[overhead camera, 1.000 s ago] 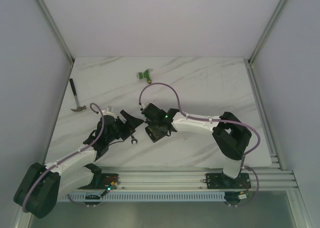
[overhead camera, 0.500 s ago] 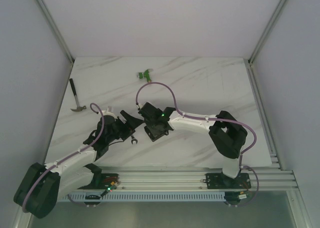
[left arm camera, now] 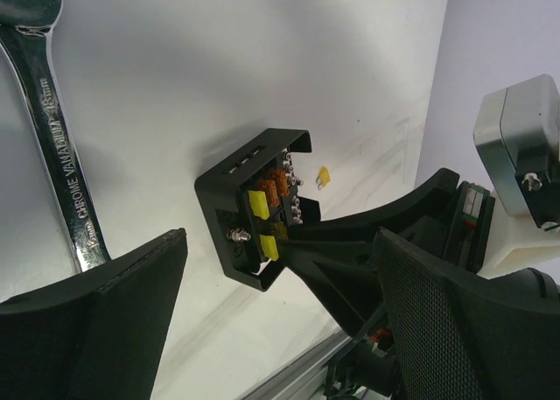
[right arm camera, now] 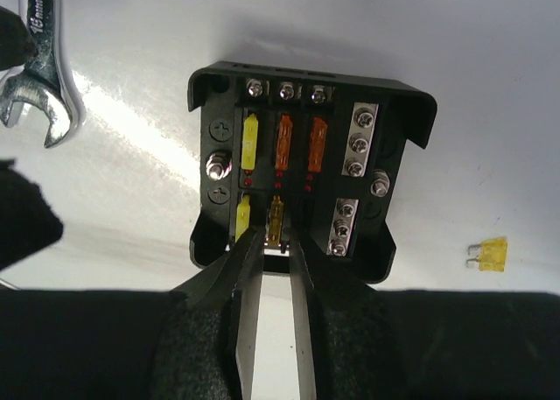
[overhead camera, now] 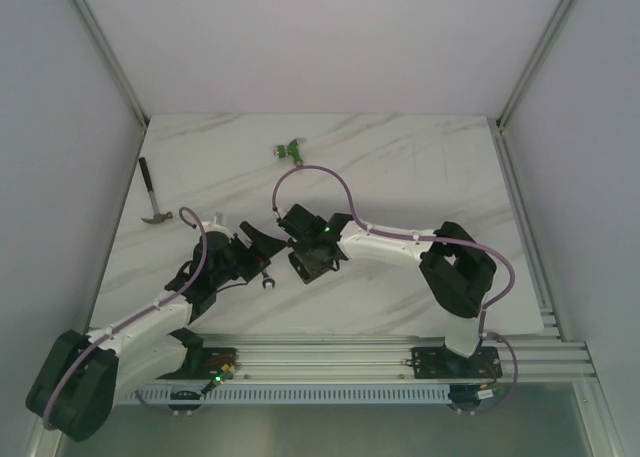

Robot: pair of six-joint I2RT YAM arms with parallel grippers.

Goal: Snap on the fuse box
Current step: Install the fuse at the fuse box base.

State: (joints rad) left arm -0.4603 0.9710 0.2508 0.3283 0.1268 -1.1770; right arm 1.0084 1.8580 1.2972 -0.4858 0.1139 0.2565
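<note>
The fuse box (right arm camera: 398,111) is a black square box lying on the white table, with yellow and orange fuses showing in its slots. My right gripper (right arm camera: 276,238) reaches into its near edge. The jaws stand slightly apart on either side of a yellow fuse (right arm camera: 276,221) seated in the lower row, with a sliver of gap on both sides. In the left wrist view the fuse box (left arm camera: 229,183) lies just ahead of my left gripper (left arm camera: 280,251), which is wide open and holds nothing. In the top view only the right (overhead camera: 292,242) gripper is over the box and partly hides it; the left is beside it to the left.
A chrome wrench (left arm camera: 61,146) lies close to the left of the box, also visible as the wrench (overhead camera: 267,277) from above. A loose yellow fuse (right arm camera: 490,254) rests to the box's right. A hammer (overhead camera: 152,195) lies at the left edge and a green connector (overhead camera: 289,150) at the back.
The right arm's elbow has shifted slightly left and back. Both grippers stay at the fuse box. The left arm has barely moved.
</note>
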